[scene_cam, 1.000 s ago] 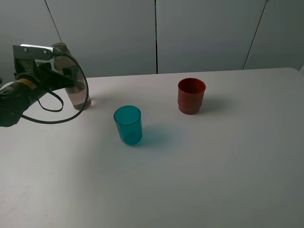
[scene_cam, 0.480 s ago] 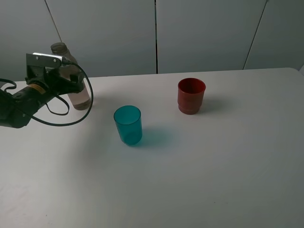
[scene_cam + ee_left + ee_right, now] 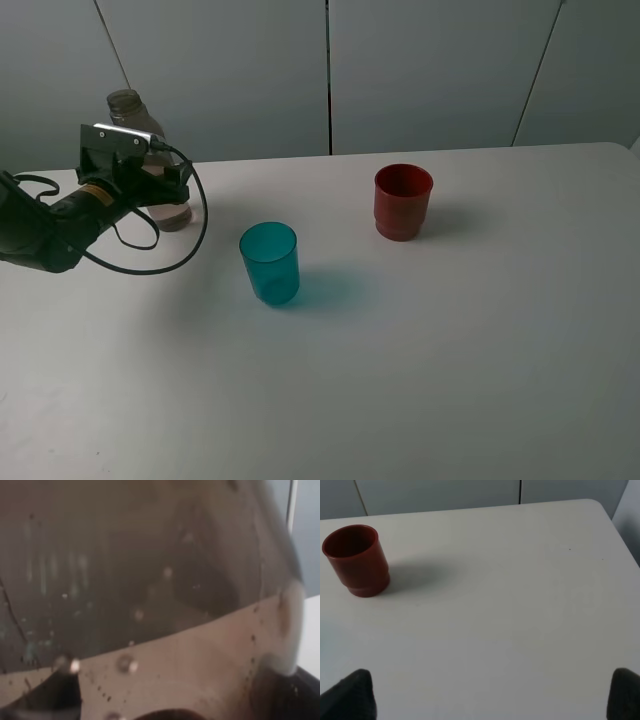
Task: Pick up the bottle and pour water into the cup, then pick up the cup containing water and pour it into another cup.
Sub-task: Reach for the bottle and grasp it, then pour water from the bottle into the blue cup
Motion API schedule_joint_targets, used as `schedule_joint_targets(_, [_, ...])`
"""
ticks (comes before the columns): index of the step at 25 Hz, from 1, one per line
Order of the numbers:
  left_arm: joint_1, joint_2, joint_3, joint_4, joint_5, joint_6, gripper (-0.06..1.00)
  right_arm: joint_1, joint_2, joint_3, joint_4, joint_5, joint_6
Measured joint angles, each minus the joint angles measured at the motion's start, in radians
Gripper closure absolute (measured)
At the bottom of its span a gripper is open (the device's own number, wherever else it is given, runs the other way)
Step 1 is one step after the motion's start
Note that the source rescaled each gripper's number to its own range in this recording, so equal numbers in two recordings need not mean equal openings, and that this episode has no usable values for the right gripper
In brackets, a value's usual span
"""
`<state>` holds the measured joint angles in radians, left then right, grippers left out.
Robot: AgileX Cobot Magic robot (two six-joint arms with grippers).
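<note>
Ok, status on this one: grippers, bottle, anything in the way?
Left gripper open, bottle upright between its fingers, not lifted. Right gripper open, holding nothing. Teal cup and red cup upright, nothing blocking.

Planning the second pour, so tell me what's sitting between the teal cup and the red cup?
Nothing: in the exterior high view only bare white table separates the teal cup from the red cup.

Seemingly one bottle, half hidden; two cups, one teal cup, one red cup; one table.
</note>
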<state>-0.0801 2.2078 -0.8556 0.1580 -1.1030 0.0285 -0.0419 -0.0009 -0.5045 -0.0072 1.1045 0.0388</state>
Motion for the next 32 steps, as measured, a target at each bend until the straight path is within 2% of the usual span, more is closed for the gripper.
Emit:
schedule_joint_targets(2, [0.0,0.0,0.0,0.0,-0.007,0.0,-0.02,0.0,0.0,0.0,0.0,0.0,0.0])
schedule_joint_targets(3, [0.0,0.0,0.0,0.0,-0.01,0.0,0.12,0.0,0.0,0.0,0.0,0.0,0.0])
schedule_joint_targets(4, [0.0,0.0,-0.002,-0.003,-0.011,0.0,0.44,0.0,0.0,0.0,0.0,0.0,0.0])
schedule_joint_targets(5, [0.0,0.0,-0.002,-0.007,-0.014,0.0,0.92,0.0,0.0,0.0,0.0,0.0,0.0])
schedule_joint_targets(6, [0.0,0.0,-0.002,-0.006,-0.016,-0.002,0.87,0.0,0.0,0.0,0.0,0.0,0.0])
schedule_joint_targets(14, [0.0,0.0,-0.003,-0.007,-0.01,-0.049,0.92,0.0,0.0,0.0,0.0,0.0,0.002])
schedule_joint_targets(21, [0.0,-0.002,-0.004,0.026,-0.001,-0.07,0.94,0.0,0.0,0.0,0.0,0.0,0.002])
schedule_joint_targets(26, [0.0,-0.104,0.004,0.176,0.12,-0.102,0.94,0.0,0.0,0.0,0.0,0.0,0.002])
schedule_joint_targets(30, [0.0,-0.256,0.006,0.319,0.3,-0.163,0.94,0.0,0.0,0.0,0.0,0.0,0.002])
schedule_joint_targets(32, [0.0,-0.322,0.006,0.423,0.407,-0.205,0.94,0.0,0.0,0.0,0.0,0.0,0.0])
